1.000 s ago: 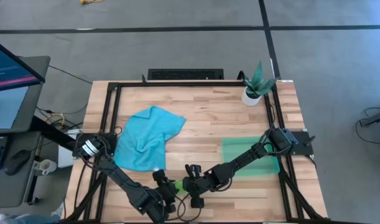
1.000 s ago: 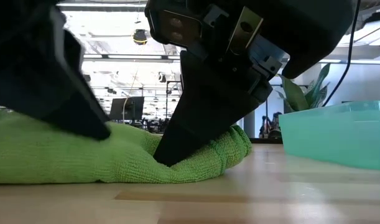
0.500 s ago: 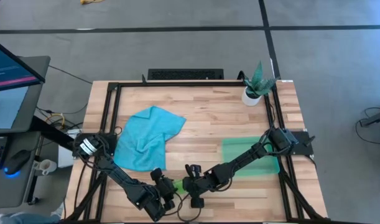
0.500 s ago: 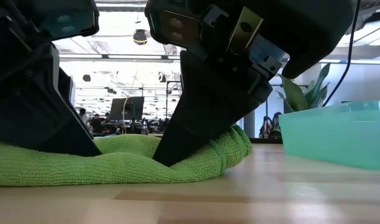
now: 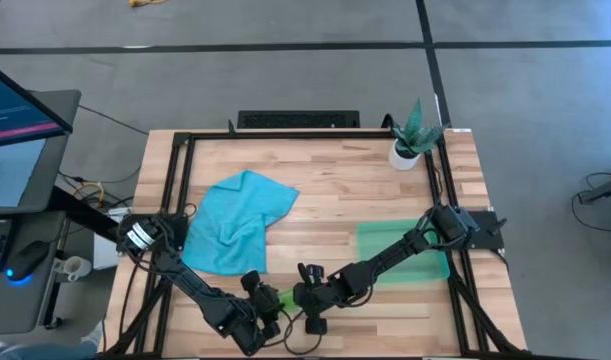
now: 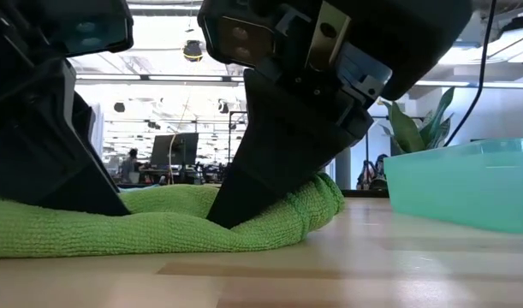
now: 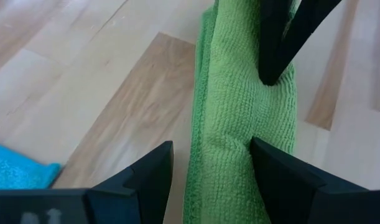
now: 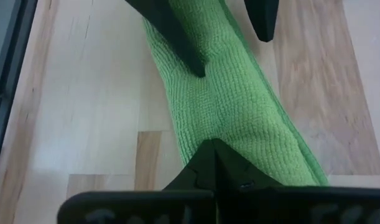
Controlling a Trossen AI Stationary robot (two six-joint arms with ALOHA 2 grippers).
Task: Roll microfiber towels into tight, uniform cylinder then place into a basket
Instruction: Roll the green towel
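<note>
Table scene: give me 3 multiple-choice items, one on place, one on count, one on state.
1. Where does the blue towel lie?
A. in the basket
B. flat on the table, left of the basket
C. under the plant pot

2. How many towels show?
A. one
B. two
C. three

3. What is in the basket?
A. nothing visible
B. the green towel
C. both towels

Answers:
1 B: it lies spread on the wood.
2 B: the blue one plus the green towel.
3 A: the green towel lies on the table at the left gripper and right gripper.
</note>
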